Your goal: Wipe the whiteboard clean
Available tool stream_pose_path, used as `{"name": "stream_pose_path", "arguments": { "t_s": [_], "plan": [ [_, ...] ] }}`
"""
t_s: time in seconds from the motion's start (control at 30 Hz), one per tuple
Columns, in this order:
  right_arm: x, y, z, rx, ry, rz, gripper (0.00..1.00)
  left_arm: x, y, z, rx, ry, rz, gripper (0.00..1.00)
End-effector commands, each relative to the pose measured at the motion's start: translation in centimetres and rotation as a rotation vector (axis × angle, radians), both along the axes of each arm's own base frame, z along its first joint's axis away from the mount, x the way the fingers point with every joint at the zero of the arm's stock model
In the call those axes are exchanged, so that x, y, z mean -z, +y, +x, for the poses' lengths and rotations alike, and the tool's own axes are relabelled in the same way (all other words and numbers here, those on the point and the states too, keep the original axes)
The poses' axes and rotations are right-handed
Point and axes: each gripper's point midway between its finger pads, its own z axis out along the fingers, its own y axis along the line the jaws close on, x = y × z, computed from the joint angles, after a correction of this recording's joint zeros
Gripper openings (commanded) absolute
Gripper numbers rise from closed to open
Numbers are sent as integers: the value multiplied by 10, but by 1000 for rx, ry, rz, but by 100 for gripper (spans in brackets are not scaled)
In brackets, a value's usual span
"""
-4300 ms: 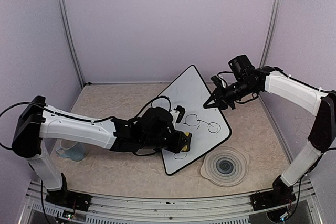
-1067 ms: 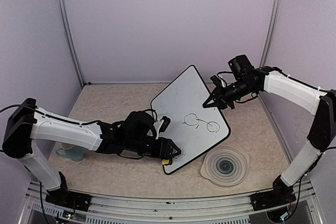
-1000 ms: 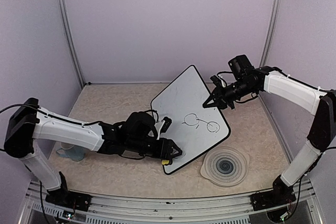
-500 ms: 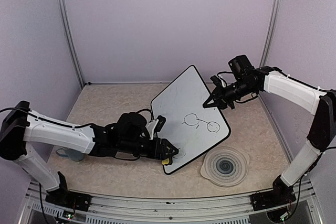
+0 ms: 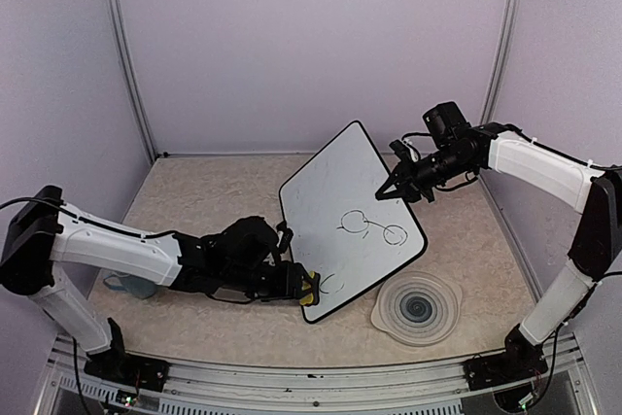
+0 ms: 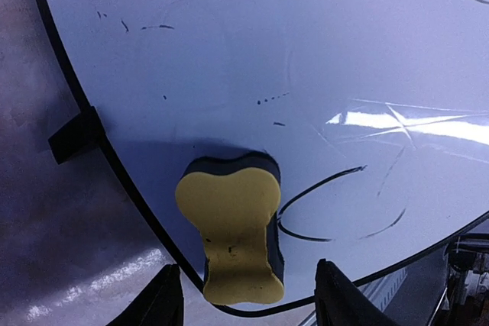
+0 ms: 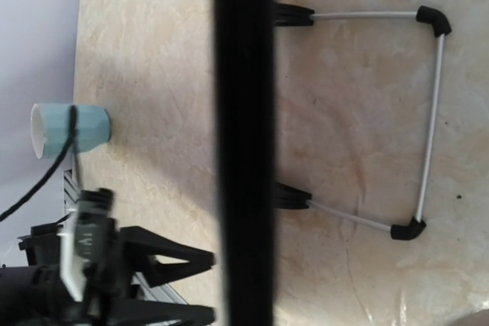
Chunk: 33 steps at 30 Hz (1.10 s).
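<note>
Bench [image 5: 194, 201]: closed right tool [image 5: 386, 193] pinching whiteboard [image 5: 330, 191]. Left tool [image 5: 303, 286] clamping eraser [image 6: 233, 227] at rim; might slip off, missing loops [image 5: 369, 228].

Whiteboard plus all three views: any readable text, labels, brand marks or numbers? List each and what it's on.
None readable in any view.
whiteboard: only black marker loops and stray strokes, no letters or digits.
yellow eraser: no print.
grey ringed plate: rings only, no text.
pale blue cup: no label visible.
</note>
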Motion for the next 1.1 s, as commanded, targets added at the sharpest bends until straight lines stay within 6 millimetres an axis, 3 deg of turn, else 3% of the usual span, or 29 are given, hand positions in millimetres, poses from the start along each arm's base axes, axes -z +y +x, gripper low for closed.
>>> {"name": "stream_pose_path", "arguments": {
  "t_s": [0.0,0.4,0.77,0.87,1.07],
  "plan": [
    [-2,6,11,-24,-52,35,0,10,-10,1,2,23,43,55],
    [-3,8,11,-32,-57,41,0,15,-21,10,3,2,59,42],
    [-1,8,11,-33,-52,42,0,13,-25,16,9,-21,67,16],
    [0,8,11,-30,-49,42,0,3,-41,11,71,-46,54,9],
    [2,7,11,-21,-40,40,0,-40,-95,-2,233,-160,34,1]
  ]
}}
